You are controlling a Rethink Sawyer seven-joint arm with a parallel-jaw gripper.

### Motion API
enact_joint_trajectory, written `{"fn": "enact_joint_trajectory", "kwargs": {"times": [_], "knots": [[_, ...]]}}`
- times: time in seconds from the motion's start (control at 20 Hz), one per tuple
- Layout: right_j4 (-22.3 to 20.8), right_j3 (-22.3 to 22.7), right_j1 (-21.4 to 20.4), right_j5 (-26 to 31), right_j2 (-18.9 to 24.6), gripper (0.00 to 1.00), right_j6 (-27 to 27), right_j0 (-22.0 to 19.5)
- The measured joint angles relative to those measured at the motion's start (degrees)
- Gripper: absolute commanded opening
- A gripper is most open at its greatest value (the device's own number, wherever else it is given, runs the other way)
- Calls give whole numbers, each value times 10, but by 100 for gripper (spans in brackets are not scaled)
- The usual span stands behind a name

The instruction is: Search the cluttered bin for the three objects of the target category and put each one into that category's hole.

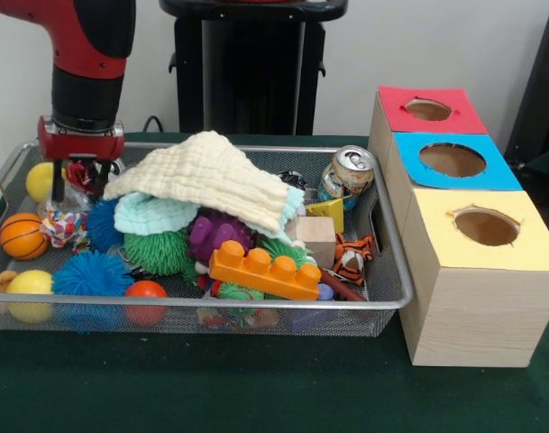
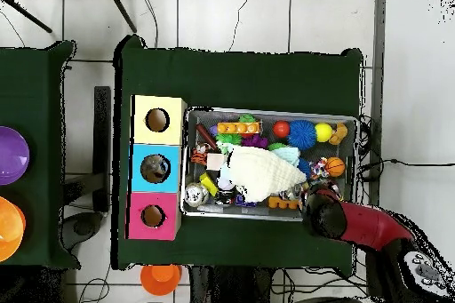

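Red wrist down at the bin's far left corner in the front view, and my gripper (image 1: 80, 170) is in among the clutter there; I can't tell how wide it stands or whether it has anything. Right below it I see crinkly clear plastic (image 1: 65, 200), which I take for one of the bottles, though too little shows to be sure. Around that: a yellow ball (image 1: 40, 180), a basketball (image 1: 23, 236), blue spiky balls (image 1: 92, 273). Further out, a cream cloth (image 1: 211, 178) drapes over the middle of the bin (image 1: 256, 305), hiding whatever lies under it. An orange block (image 1: 265, 271) sits in front, a can (image 1: 348, 174) leans at the right end.

Beside the bin, the boxes: red hole (image 1: 428, 109) farthest back, blue hole (image 1: 452, 160), yellow hole (image 1: 486, 226). From above, something sits in the blue one; the red looks empty. By my reckoning I'm early, with no bottle visibly delivered and the search under that cloth still to do.
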Motion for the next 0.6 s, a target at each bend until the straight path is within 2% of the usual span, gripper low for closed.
{"fn": "enact_joint_trajectory", "kwargs": {"times": [0.3,0.6], "knots": [[0,-17,10,0,-45,100,0,31],[0,-26,12,0,-58,100,0,36]]}}
